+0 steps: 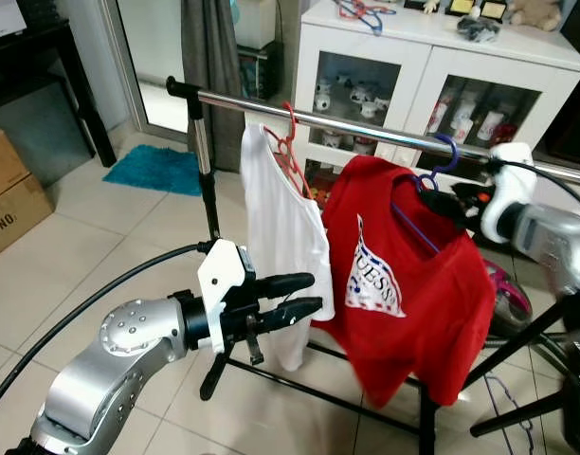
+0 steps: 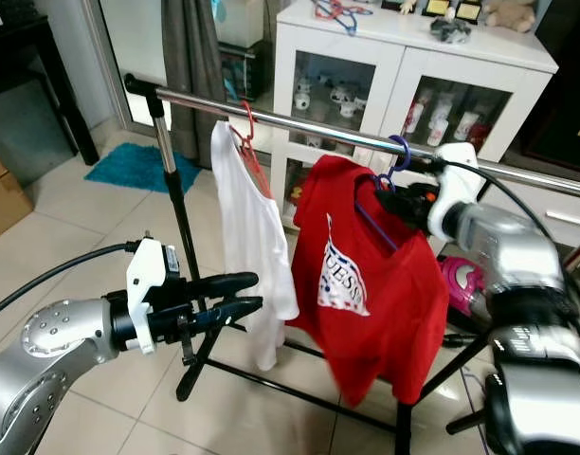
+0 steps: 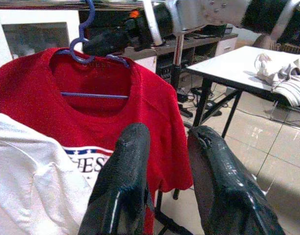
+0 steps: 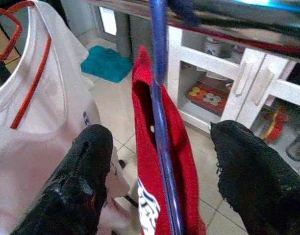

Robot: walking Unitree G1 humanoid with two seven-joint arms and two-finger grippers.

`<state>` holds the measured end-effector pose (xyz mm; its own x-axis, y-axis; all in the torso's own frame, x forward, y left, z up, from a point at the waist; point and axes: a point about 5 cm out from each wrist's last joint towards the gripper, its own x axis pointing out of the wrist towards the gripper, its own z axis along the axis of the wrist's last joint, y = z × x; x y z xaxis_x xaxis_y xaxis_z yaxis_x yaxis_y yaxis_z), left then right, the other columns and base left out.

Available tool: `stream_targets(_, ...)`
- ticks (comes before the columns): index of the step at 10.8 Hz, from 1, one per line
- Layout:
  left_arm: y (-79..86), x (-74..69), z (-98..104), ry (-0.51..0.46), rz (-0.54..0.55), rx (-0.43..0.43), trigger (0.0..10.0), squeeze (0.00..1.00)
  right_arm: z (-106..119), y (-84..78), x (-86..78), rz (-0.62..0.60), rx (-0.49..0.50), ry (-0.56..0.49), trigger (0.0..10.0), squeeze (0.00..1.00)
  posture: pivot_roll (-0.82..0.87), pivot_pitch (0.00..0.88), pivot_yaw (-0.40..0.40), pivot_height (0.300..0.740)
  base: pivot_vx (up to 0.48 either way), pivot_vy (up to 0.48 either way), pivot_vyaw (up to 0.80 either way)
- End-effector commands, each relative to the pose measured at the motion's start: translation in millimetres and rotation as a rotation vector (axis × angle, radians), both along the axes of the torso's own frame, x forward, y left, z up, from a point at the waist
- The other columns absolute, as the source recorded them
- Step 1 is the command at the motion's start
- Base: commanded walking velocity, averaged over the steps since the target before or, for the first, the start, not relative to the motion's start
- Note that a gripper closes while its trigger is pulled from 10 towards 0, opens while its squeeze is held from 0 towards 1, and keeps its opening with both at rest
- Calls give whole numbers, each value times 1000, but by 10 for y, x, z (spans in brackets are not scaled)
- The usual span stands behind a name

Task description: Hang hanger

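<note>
The blue hanger (image 1: 425,194) hooks over the steel rail (image 1: 366,126), its hook pointing up and its bar running across the rail, carrying the red shirt (image 1: 404,284). The right gripper (image 1: 461,201) sits at the hanger's neck, fingers spread wide either side of it, gripping nothing. The left gripper (image 1: 304,296) hovers low by the white shirt (image 1: 276,237), fingers narrowly parted, empty.

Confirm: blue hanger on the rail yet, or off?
On. The blue hanger hooks over the chrome rail, carrying the red shirt. The right gripper is open, straddling it.
</note>
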<state>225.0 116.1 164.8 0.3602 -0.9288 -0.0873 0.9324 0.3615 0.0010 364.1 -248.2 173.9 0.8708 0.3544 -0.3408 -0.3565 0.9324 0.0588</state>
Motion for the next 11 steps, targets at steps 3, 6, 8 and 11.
stream_targets(3, -5, 3, 4, -14, -5, 10, 10000, 0, -37, 32, 50, 24, -2, 21, 0, 0, -3, 0, -68, 740, 0, 0, 0)
stream_targets(6, 3, 4, -5, -19, 5, 8, 10000, 0, -43, 52, 111, 18, 18, 21, 0, 0, 1, 0, -78, 740, 0, 0, 0)
stream_targets(8, 0, 13, -2, -23, 8, 8, 10000, 0, -59, 55, 129, 0, 28, 26, 0, 0, 1, 0, -78, 740, 0, 0, 0)
stream_targets(11, 5, 21, 4, -25, 7, 11, 10000, 0, -86, 83, 154, -15, 41, 32, 0, 0, 4, 0, -71, 740, 0, 0, 0)
